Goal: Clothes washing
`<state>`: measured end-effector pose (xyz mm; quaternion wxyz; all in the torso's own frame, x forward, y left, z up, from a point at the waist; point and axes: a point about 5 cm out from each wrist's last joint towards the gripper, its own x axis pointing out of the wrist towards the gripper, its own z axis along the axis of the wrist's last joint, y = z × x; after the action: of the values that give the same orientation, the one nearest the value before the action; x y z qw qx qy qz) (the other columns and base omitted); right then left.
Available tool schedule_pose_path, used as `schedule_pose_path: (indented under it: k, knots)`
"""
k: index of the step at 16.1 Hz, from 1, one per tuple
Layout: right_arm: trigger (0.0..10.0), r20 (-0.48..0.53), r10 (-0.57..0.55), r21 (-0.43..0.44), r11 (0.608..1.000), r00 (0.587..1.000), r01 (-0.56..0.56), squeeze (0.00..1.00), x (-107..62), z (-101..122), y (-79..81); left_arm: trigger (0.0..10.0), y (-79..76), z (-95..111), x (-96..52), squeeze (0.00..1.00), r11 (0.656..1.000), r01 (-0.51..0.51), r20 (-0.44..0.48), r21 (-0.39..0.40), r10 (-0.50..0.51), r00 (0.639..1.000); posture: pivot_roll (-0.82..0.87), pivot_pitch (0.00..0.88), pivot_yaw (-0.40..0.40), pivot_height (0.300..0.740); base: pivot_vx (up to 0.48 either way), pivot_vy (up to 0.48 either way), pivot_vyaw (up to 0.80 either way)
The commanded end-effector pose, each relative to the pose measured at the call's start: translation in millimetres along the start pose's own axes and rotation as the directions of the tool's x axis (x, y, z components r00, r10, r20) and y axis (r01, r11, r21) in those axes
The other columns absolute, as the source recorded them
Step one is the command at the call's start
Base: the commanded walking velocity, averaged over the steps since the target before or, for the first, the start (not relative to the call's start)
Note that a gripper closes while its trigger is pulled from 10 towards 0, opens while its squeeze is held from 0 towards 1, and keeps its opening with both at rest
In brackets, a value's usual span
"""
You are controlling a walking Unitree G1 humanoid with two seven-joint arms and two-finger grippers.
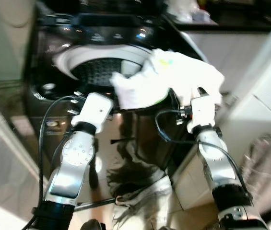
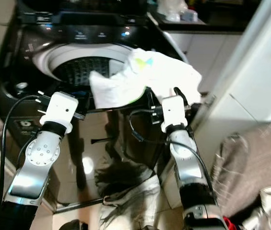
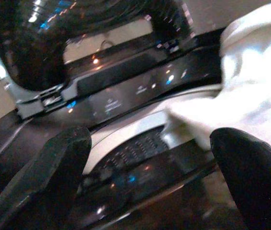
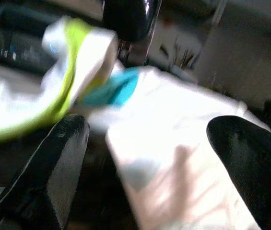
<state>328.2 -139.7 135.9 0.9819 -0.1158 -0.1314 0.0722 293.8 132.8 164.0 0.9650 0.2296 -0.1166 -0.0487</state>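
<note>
We stand at the top-loading washing machine [image 2: 77, 36], lid raised, drum opening [image 2: 75, 67] exposed for loading. The white garment [image 2: 145, 76], with green and blue print, lies draped over the front right rim of the opening, part hanging toward the drum, so it needs only a push inward. Our right tool [image 4: 147, 139] sits just beside the cloth, fingers spread, gripping nothing. Our left tool [image 3: 149, 158] is likewise open and empty, near the front rim. More laundry [image 2: 130, 191] lies on the floor below.
</note>
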Motion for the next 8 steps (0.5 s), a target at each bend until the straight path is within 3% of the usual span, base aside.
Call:
schedule_pose_path:
  k: [1,3,4,8]
  knots:
    - [10.0,0.057,-0.006,-0.005,1.000,0.998,0.007,0.00,6.9,13,-3.3,10.0,-4.2,6,1.7,0.00,1.000,0.009,0.021,0.005,-0.010,1.000,-0.01,0.000,-0.057,0.732,0.000,0.000,0.00]
    - [10.0,0.048,-0.003,-0.009,1.000,0.999,0.004,0.00,4.0,13,-2.6,10.0,-4.8,5,1.3,0.00,1.000,0.017,0.022,0.019,-0.017,1.000,-0.01,0.000,-0.054,0.732,0.000,0.000,0.00]
    - [10.0,0.031,0.015,-0.014,1.000,0.999,-0.015,0.00,-9.8,11,-2.2,10.0,-7.0,8,-6.1,0.00,0.999,0.033,0.040,0.021,-0.033,0.999,-0.01,0.000,-0.051,0.732,0.000,0.000,0.00]
    - [10.0,0.007,0.026,-0.002,1.000,1.000,-0.026,0.00,1.0,12,-0.1,10.0,-3.5,4,-3.5,0.00,0.996,-0.029,-0.007,-0.083,0.029,1.000,-0.01,0.000,-0.049,0.732,0.000,-0.226,0.00]
